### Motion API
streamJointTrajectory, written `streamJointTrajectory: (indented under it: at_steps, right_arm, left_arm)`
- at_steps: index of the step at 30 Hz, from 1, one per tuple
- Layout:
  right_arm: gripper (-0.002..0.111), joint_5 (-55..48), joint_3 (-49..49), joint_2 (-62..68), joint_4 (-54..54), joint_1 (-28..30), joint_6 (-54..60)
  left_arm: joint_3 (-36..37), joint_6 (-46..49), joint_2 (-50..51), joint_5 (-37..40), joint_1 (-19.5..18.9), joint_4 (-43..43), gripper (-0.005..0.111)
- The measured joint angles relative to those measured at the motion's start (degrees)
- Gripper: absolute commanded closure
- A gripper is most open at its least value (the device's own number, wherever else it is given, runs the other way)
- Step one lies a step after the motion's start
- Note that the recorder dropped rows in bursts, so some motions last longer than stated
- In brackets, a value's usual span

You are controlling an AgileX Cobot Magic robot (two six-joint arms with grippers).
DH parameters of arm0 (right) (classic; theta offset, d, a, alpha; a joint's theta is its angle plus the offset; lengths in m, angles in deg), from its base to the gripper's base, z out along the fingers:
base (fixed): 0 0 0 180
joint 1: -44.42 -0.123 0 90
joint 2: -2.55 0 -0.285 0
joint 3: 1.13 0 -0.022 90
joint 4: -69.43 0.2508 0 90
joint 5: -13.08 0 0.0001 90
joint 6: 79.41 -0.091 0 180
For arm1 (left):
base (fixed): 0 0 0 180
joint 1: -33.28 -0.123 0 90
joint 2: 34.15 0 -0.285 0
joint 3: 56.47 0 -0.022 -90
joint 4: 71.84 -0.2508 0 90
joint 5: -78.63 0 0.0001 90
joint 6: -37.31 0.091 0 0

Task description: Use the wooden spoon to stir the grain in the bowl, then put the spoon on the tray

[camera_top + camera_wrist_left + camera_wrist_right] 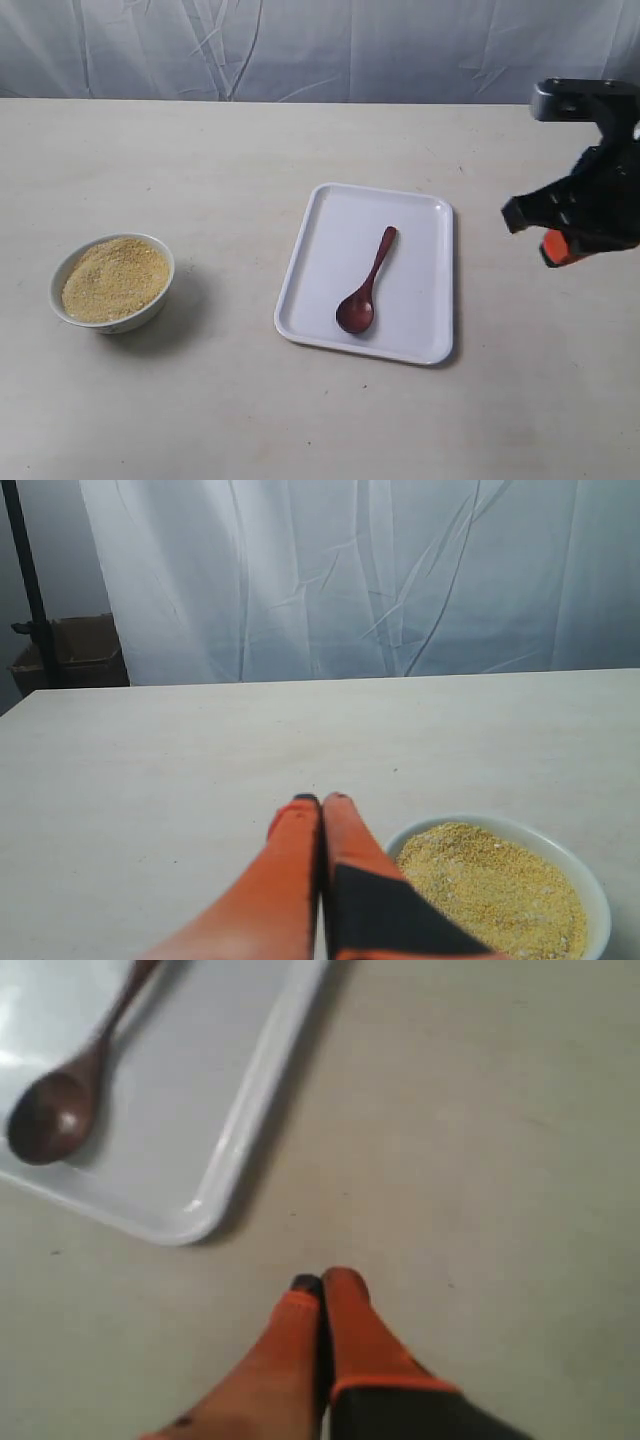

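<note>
The dark reddish-brown wooden spoon [366, 283] lies on the white tray [425, 230], head toward the front; it also shows as the spoon [62, 1101] on the tray [245, 1120] in the right wrist view. The white bowl [150, 312] holding golden grain [113, 278] stands at the left. My right gripper [549, 244] hangs right of the tray, shut and empty, its tips [322, 1282] over bare table. My left gripper [321, 800] is shut on nothing, held well above the table, back from the bowl [598, 895] of grain [495, 885]; it is out of the exterior view.
A beige table [250, 150] carries everything, with a white curtain [320, 45] behind it. A black stand pole [25, 570] and a cardboard box [75, 650] are off the table's far corner in the left wrist view.
</note>
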Motion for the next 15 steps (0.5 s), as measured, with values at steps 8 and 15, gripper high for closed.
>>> streamJointTrajectory:
  at_steps: [8,15]
  right_arm:
    - [0.108,5.44,11.84,-20.45,-7.44,0.04,-4.56]
    - [0.108,14.68,22.96,-42.24,-9.36,0.04,-4.65]
  left_arm:
    - [0.0,0.0,0.0,0.0,0.0,0.0,0.107]
    - [0.0,0.0,0.0,0.0,0.0,0.0,0.107]
